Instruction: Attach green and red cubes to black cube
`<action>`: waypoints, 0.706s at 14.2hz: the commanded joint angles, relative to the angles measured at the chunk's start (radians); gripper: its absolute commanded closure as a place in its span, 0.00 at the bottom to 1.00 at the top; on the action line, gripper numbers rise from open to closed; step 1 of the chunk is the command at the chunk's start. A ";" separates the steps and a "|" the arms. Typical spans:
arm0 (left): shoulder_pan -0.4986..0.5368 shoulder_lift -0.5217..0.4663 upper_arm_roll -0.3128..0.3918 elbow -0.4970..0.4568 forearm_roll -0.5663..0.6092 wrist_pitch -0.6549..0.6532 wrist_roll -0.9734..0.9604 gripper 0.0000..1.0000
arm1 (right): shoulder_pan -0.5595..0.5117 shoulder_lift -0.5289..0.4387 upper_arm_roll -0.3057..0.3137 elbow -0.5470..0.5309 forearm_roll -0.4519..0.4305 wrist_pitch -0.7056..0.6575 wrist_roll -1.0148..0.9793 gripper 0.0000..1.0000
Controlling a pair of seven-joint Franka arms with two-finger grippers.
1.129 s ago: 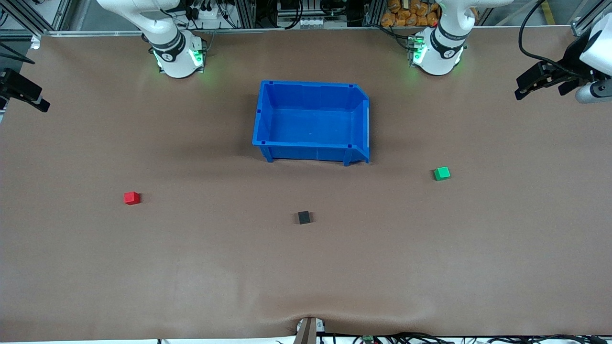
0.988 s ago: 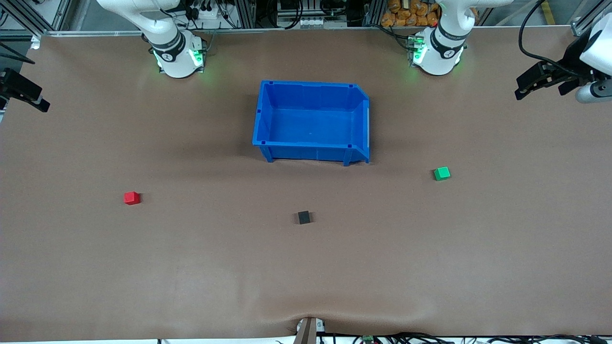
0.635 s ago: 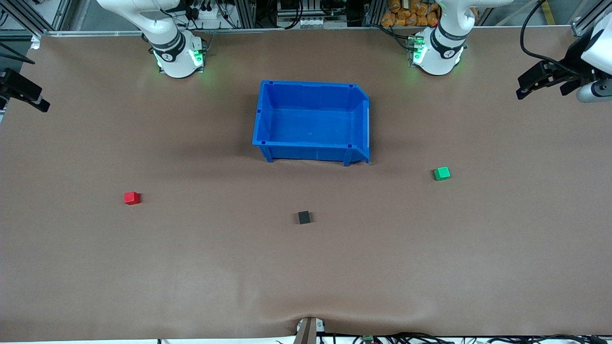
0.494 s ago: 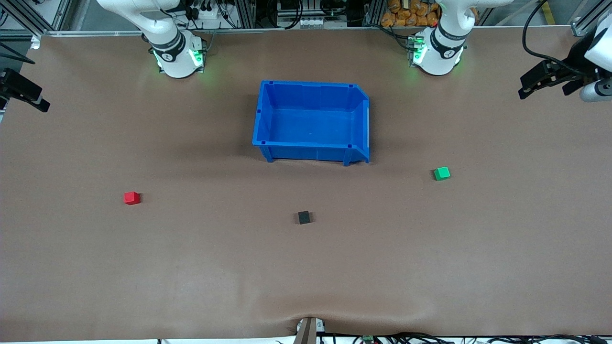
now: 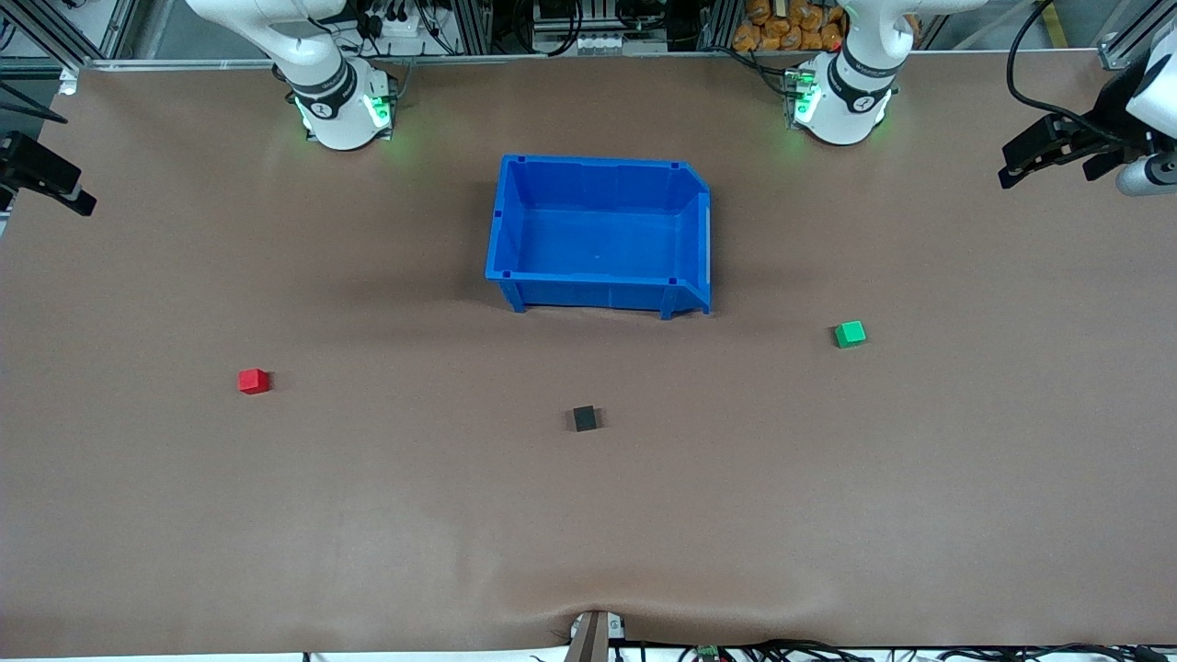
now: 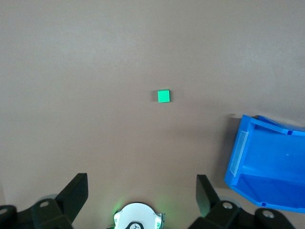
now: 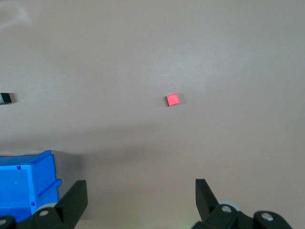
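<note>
Left gripper (image 5: 1053,158) drifted slightly outward; cubes unmoved. Fingers (image 6: 76,191) spread, right gripper (image 7: 140,200) too, empty. Green cube (image 5: 850,334), red cube (image 5: 253,381), black cube (image 5: 585,418) well apart on bench (image 5: 368,515). We judge them light, rigid: pinch flat sides.

My front camera looks steeply down across the worktop (image 5: 368,515), arm bases at twelve o'clock. Both wrist cameras stare down from high, sharing the blue bin (image 5: 599,234) (image 6: 267,162) (image 7: 24,181) with it.

black cube (image 7: 5,98): cut by right wrist edge | blue bin (image 6: 267,164): cut by left wrist edge
</note>
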 commanded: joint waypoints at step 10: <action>0.007 0.015 -0.002 0.017 0.018 -0.021 0.021 0.00 | -0.011 0.006 0.008 0.004 -0.009 -0.005 0.018 0.00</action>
